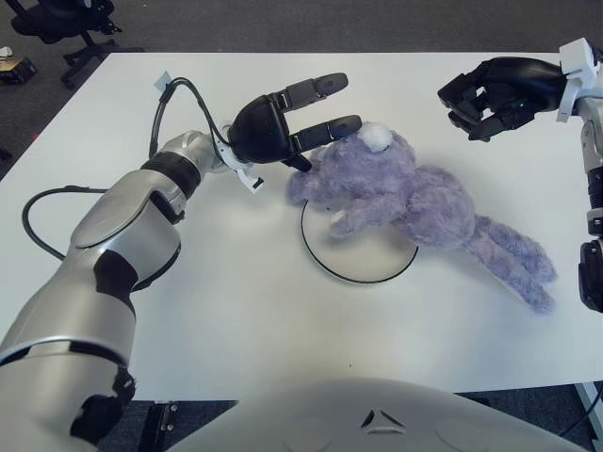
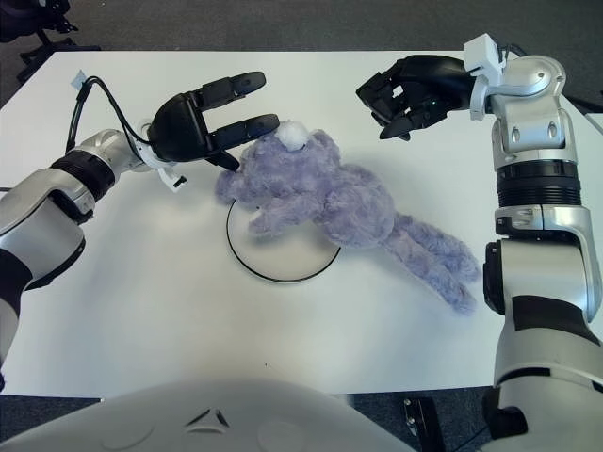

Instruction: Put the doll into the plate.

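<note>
A purple plush doll (image 1: pixel 415 193) lies on its side on the white table, head to the left with a white tuft (image 1: pixel 377 137) on top. Its head and arms overlap the far part of a white plate with a black rim (image 1: pixel 325 266); its body and legs trail off to the right onto the table. My left hand (image 1: pixel 332 111) is open just left of the doll's head, fingers stretched toward it, the lower finger (image 1: pixel 330 127) at the fur. My right hand (image 2: pixel 400 99) hangs curled at the far right, above and apart from the doll, holding nothing.
A black cable (image 1: pixel 179 104) loops from my left wrist over the table's far left. An office chair base (image 1: pixel 66 24) stands on the floor beyond the far left corner. The table's front edge runs near my torso.
</note>
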Action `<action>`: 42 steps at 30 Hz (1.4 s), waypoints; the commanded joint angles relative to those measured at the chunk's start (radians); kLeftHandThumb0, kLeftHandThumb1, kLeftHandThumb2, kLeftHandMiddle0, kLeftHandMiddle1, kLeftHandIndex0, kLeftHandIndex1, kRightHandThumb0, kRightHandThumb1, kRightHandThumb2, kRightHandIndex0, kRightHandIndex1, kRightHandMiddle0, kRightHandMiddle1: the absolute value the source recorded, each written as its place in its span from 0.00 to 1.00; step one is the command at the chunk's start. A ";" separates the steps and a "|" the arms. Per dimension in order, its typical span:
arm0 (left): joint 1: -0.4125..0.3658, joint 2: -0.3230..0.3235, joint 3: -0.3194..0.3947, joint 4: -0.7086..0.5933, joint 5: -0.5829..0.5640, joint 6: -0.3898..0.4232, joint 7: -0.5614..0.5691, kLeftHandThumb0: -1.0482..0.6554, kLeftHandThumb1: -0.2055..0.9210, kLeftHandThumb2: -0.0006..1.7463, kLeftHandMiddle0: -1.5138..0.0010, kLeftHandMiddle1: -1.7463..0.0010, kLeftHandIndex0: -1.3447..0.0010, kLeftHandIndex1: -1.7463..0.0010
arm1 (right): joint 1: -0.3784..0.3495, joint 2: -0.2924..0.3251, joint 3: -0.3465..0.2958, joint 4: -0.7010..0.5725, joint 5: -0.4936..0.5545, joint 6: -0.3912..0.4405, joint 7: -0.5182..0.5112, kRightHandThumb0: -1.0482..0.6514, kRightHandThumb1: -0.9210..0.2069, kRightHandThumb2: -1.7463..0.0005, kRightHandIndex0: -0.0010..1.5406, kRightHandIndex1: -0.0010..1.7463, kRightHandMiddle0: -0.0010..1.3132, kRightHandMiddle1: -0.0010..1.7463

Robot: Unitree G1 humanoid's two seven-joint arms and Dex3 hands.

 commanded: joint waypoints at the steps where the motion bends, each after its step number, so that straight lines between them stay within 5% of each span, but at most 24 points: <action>1: 0.002 -0.007 -0.002 0.004 -0.005 0.025 -0.005 0.43 0.98 0.00 0.75 1.00 0.70 0.99 | 0.020 -0.015 0.002 -0.021 -0.005 0.010 -0.004 0.48 0.08 0.99 0.64 1.00 0.67 1.00; 28: 0.028 -0.090 -0.056 -0.003 0.021 0.177 -0.046 0.45 0.97 0.00 0.78 1.00 0.71 1.00 | 0.035 -0.024 0.004 -0.062 -0.004 0.079 -0.005 0.49 0.07 0.99 0.63 1.00 0.66 1.00; 42: 0.030 -0.048 -0.090 -0.091 0.001 0.021 -0.149 0.49 0.97 0.00 0.79 1.00 0.74 1.00 | 0.038 -0.028 0.004 -0.074 -0.005 0.098 -0.007 0.49 0.07 0.99 0.63 1.00 0.66 1.00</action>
